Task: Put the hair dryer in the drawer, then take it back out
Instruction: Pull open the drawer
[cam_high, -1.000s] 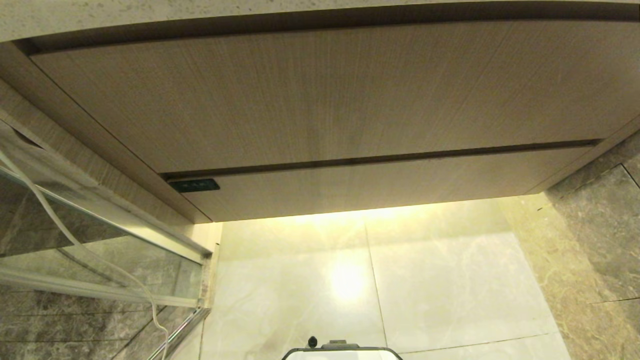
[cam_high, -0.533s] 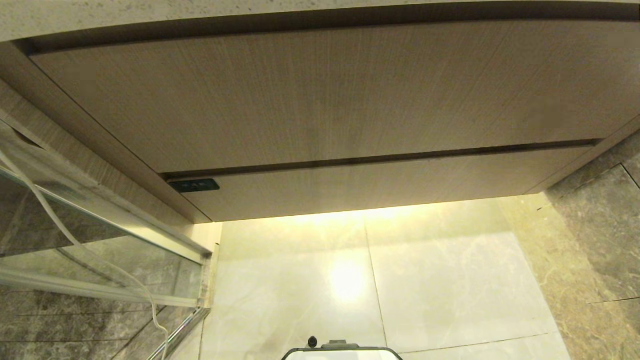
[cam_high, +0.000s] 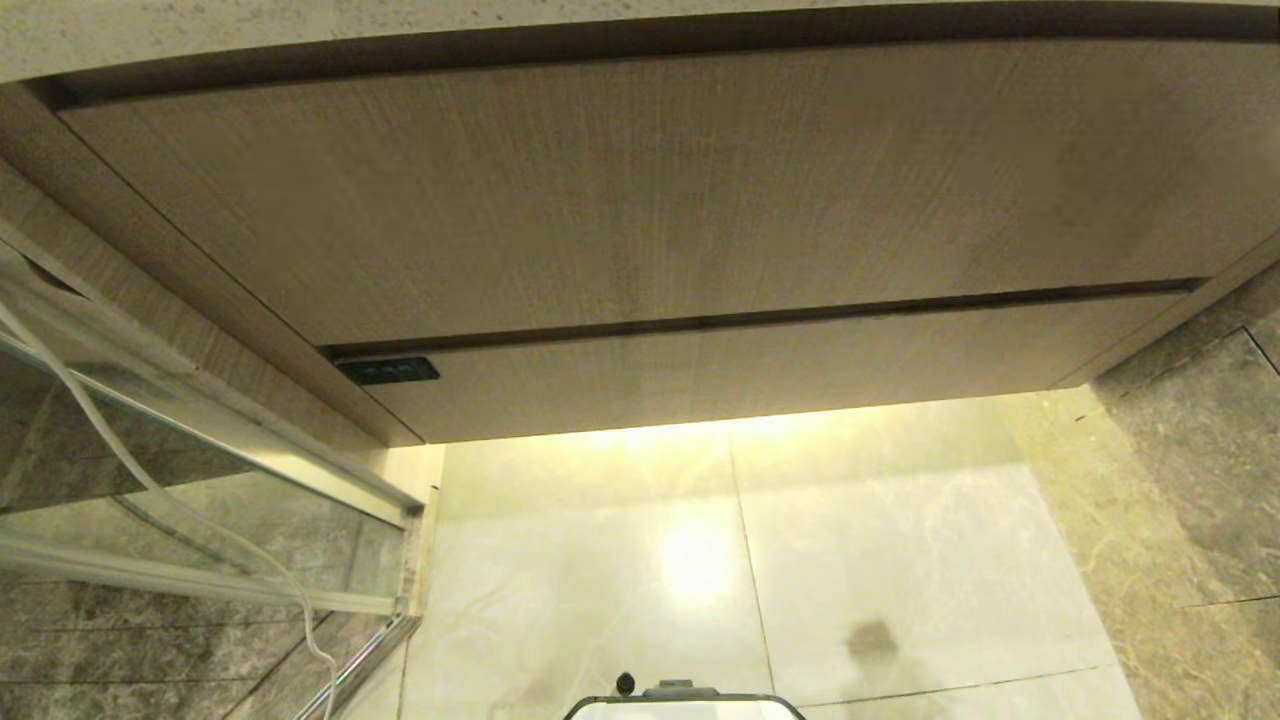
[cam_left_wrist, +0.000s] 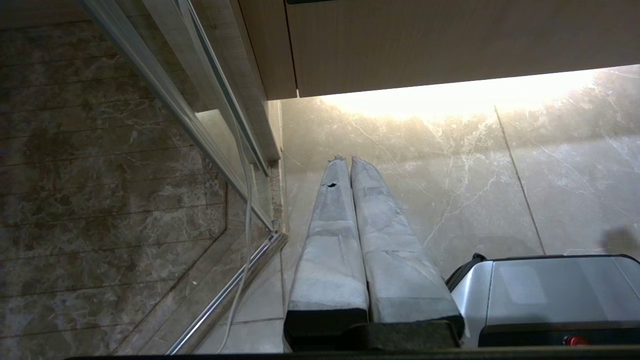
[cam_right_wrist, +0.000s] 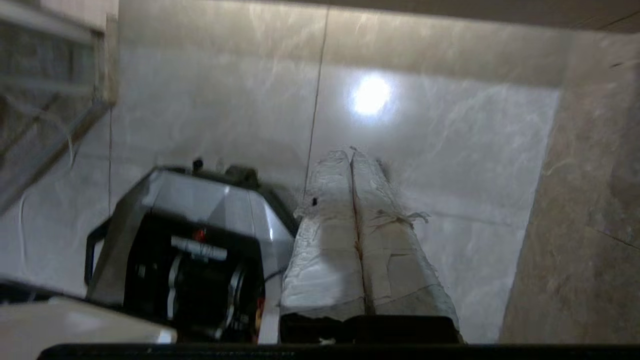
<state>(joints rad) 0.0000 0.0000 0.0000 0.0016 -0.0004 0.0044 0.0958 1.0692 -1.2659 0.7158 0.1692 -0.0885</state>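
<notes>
In the right wrist view, the right gripper (cam_right_wrist: 352, 152) is seen with its two wrapped fingers (cam_right_wrist: 330, 210) pressed together along their whole length and nothing held between them. It hangs over the pale marble floor (cam_right_wrist: 450, 150), with the robot's base (cam_right_wrist: 200, 220) lying at about 9 o'clock of the fingertips. In the left wrist view, the left gripper (cam_left_wrist: 345, 161) is likewise seen pressed together and empty, pointed at the floor just beside a glass partition (cam_left_wrist: 165, 90), down which a thin white cable (cam_left_wrist: 247, 200) runs.

In the head view neither gripper is shown. The vanity cabinet fills the upper half: a tall wood-grain panel (cam_high: 640, 190) at 12 o'clock, and below it the narrow strip front of the drawer (cam_high: 780, 360), which is shut flush, a small dark tag (cam_high: 388, 371) lying at its 9 o'clock end. A stone desk (cam_high: 300, 25) edge runs along the very top. A faint dark shadow (cam_high: 872, 640) is cast on the floor at about 5 o'clock.

The hair dryer is not seen in any view, so its place cannot be told. The drawer is judged not yet opened. From here the risk lies in a reach made with little seen: fingers pressed together could slip off the handleless strip front, or the taller panel could be taken for the drawer. The loose cable could also be snagged if the left arm swings out.
</notes>
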